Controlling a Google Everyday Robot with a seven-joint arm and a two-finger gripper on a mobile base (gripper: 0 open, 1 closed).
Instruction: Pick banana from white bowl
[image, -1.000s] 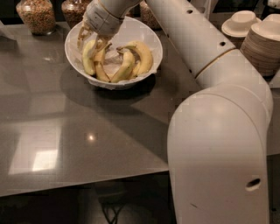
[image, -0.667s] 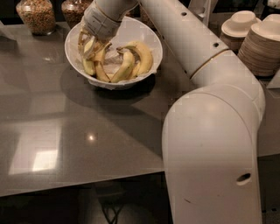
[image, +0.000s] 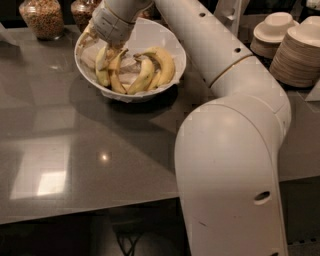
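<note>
The white bowl (image: 172, 44) stands at the back middle of the dark grey table (image: 75, 150), lined with crumpled white paper. In its left half lies the plump pale greenish-yellow banana (image: 102, 66), joined at a dark stem to a slimmer yellow one (image: 117, 80). A deeper-yellow curved cluster (image: 159, 67) lies in the right half. My gripper (image: 111, 49) reaches down from above into the bowl's left side, right at the stem end of the pale banana pair. My wrist hides the bowl's far left rim.
Two glass jars of grain (image: 42, 17) (image: 82, 12) stand at the back left. Stacks of off-white bowls and plates (image: 300, 50) (image: 272, 32) stand at the right. My big white arm (image: 230, 150) fills the right foreground. The table's front edge (image: 90, 212) runs across the lower part of the view.
My arm's lower body has shifted a little to the left. The gripper stays at the stem of the pale bananas, and the bananas and bowl have not visibly moved.
</note>
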